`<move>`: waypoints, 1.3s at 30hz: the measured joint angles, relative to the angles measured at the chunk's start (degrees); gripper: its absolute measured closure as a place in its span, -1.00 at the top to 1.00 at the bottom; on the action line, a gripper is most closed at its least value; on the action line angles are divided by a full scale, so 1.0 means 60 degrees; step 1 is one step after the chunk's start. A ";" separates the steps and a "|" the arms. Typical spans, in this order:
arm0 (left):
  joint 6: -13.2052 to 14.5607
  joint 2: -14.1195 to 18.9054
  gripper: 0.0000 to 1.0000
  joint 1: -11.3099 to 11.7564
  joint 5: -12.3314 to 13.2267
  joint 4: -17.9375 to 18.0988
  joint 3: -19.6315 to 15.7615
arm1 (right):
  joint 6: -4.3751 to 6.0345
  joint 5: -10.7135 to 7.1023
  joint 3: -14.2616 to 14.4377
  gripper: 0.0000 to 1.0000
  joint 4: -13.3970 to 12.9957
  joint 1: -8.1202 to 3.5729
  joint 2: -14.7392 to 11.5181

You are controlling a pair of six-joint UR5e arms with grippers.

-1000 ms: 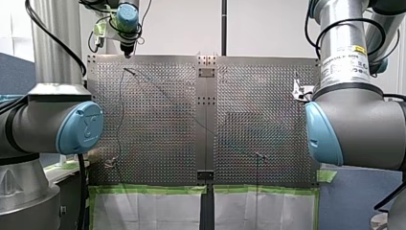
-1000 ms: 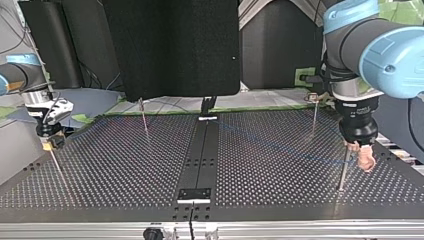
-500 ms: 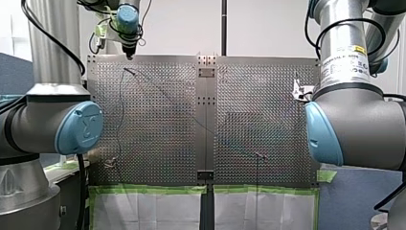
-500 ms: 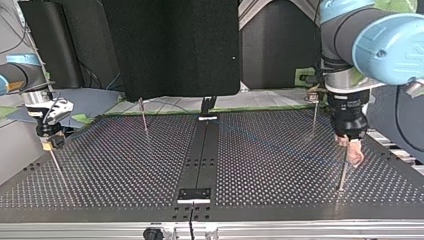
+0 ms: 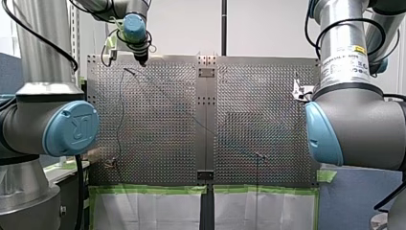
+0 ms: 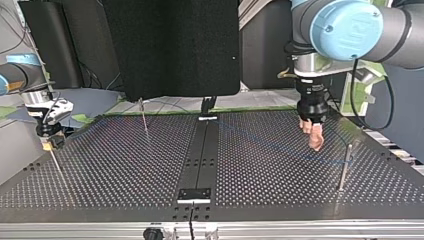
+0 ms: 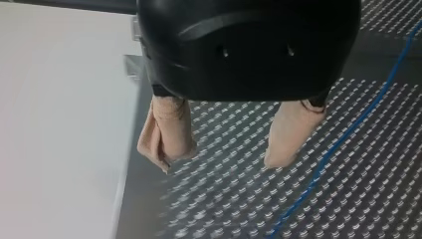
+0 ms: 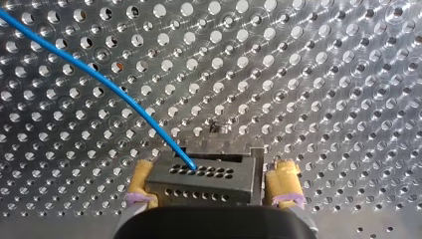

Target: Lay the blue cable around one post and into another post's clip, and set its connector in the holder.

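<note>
Hovering over table (image 7: 239, 199) w/ L gripper (image 7: 219, 162) — beige pads (image 7: 166, 132) spread wide, empty, blue cable (image 7: 343, 134) just beside. R gripper (image 8: 213, 167) — yellow pads (image 8: 283, 177) clamp black connector (image 8: 204, 181), cable plugged into it.

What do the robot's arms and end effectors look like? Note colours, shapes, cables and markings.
Both arms are silver-grey tubes with round light-blue joint caps and black cables. My left arm has a black, rounded left end effector with two beige padded fingers. My right arm bears a white label with a yellow mark; the right end effector has yellow pads banded in purple.
</note>
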 joint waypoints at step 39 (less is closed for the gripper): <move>-0.0836 -0.3269 1.00 -0.3272 -0.0332 0.3273 -0.3273 | -0.0001 0.0000 0.0000 0.98 -0.0001 0.0001 0.0000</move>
